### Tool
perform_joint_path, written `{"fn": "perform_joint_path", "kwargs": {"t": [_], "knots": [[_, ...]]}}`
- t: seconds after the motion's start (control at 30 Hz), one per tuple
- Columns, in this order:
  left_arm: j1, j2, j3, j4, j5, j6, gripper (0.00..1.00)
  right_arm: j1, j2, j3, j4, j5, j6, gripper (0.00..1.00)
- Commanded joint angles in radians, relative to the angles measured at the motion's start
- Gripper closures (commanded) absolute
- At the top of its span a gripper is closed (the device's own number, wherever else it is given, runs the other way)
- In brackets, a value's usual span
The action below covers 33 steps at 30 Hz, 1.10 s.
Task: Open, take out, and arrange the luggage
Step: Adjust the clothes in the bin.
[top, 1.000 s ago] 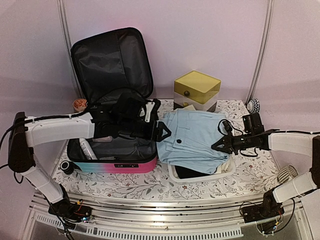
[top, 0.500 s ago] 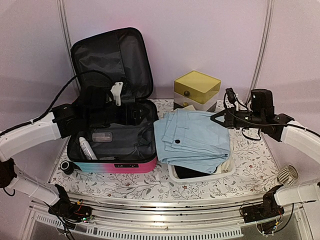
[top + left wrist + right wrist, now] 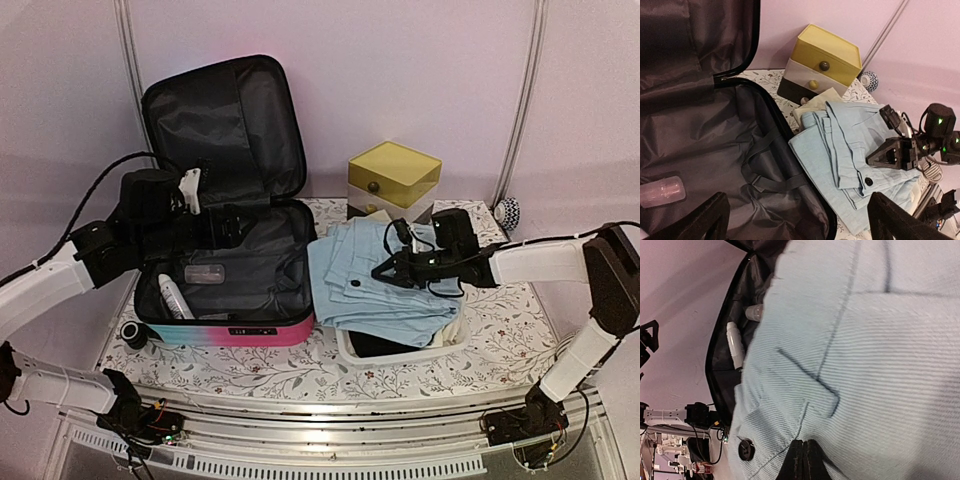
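— On the left half of the desk, the luggage is laid open, its lid propped up against the back wall. How are the grippers held?
— The left gripper is spread wide above the black lining, with nothing between its fingers. The right gripper is pressed together, its tip set on the folded light-blue garment. Whether cloth is pinched cannot be told.
— What is left inside?
— A white bottle is seen in the luggage.
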Motion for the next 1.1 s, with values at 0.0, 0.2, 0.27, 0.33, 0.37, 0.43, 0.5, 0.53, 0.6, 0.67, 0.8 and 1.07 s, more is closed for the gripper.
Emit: {"fn": "perform_joint_path", "kwargs": {"t": [0.0, 0.2, 0.27, 0.33, 0.37, 0.43, 0.5, 0.53, 0.6, 0.67, 0.8, 1.07], "knots": [[0.06, -0.023, -0.046, -0.026, 0.028, -0.029, 0.02, -0.002, 0.081, -0.083, 0.083, 0.069, 0.038, 0.98], [0.1, -0.033, -0.069, -0.019, 0.07, -0.026, 0.02, -0.017, -0.022, -0.053, 0.066, 0.097, 0.038, 0.98], [0.106, -0.034, -0.07, -0.017, 0.072, -0.023, 0.02, -0.037, -0.061, -0.01, 0.05, 0.079, 0.027, 0.98], [0.111, -0.035, -0.073, -0.009, 0.078, -0.022, 0.02, -0.066, -0.067, 0.047, 0.026, 0.035, 0.009, 0.97], [0.113, -0.035, -0.076, -0.006, 0.083, -0.021, 0.02, -0.081, -0.061, 0.076, 0.019, 0.007, 0.003, 0.97], [0.114, -0.034, -0.083, 0.002, 0.092, -0.024, 0.02, -0.109, -0.026, 0.115, 0.014, -0.034, -0.014, 0.97], [0.117, -0.033, -0.096, 0.012, 0.098, -0.027, 0.02, -0.131, 0.02, 0.14, 0.015, -0.059, -0.027, 0.97], [0.119, -0.033, -0.102, 0.017, 0.097, -0.028, 0.02, -0.142, 0.049, 0.147, 0.016, -0.061, -0.034, 0.97], [0.125, -0.029, -0.117, 0.023, 0.097, -0.032, 0.02, -0.162, 0.122, 0.147, 0.03, -0.065, -0.039, 0.97], [0.134, -0.022, -0.124, 0.025, 0.092, -0.04, 0.02, -0.176, 0.209, 0.15, 0.05, -0.082, -0.034, 0.97], [0.177, 0.003, -0.134, 0.013, 0.094, -0.062, 0.02, -0.177, 0.335, 0.161, 0.063, -0.094, -0.025, 0.97], [0.246, 0.046, -0.112, -0.072, 0.086, -0.055, 0.02, -0.178, 0.134, 0.117, -0.01, -0.044, -0.059, 0.96]]}}
